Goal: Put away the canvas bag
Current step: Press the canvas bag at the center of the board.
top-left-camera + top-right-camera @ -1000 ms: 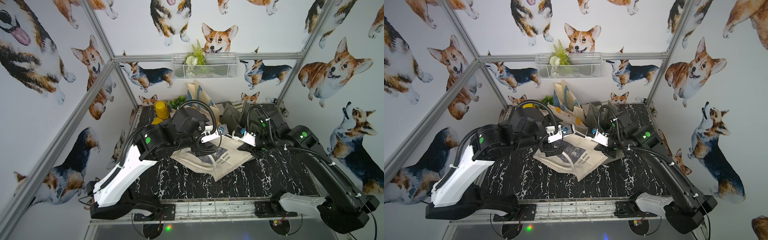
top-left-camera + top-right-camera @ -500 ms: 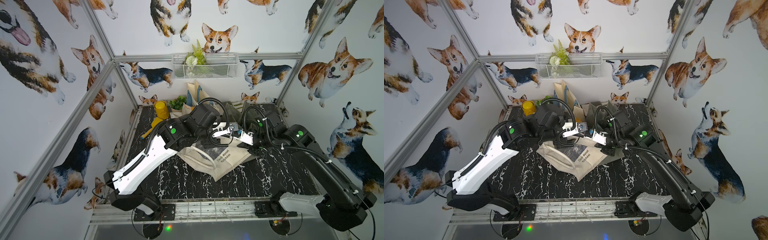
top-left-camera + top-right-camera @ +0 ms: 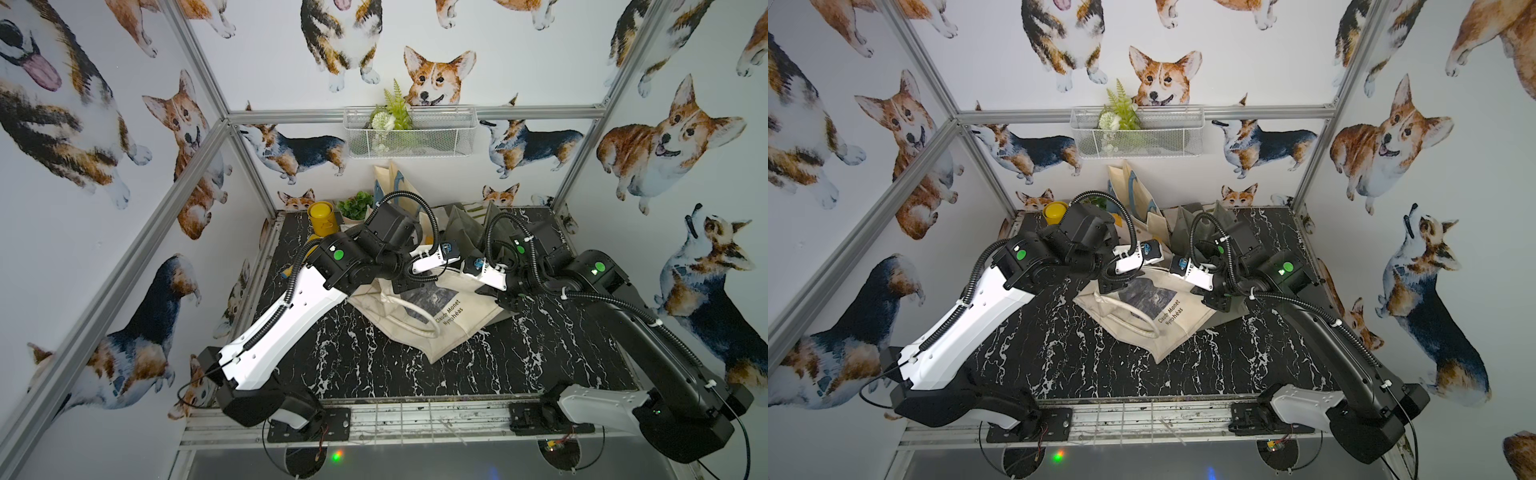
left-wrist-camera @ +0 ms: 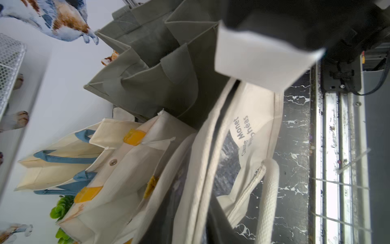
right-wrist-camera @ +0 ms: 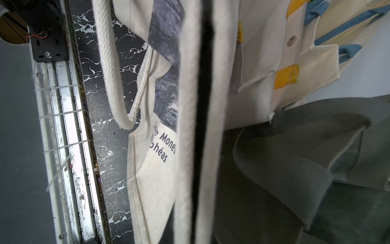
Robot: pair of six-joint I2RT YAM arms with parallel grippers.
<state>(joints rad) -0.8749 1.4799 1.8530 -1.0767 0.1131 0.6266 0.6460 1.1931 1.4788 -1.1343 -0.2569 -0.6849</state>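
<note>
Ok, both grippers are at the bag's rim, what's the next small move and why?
Probably close the left gripper on the rim of the canvas bag: the right gripper is shut on its other end, and the bag is held up by its rim over the table, short of the standing bags.

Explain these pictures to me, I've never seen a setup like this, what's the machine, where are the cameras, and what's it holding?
Two robot arms stand at a black marble table. Both top views look down from overhead; each wrist view comes from a camera on one arm. A cream canvas bag printed Claude Monet is held up in the middle, with grey bags, other cream bags, a yellow cup and a small plant behind. The right gripper is shut on the bag's edge; the left gripper sits at its other edge, grip unclear.
</note>
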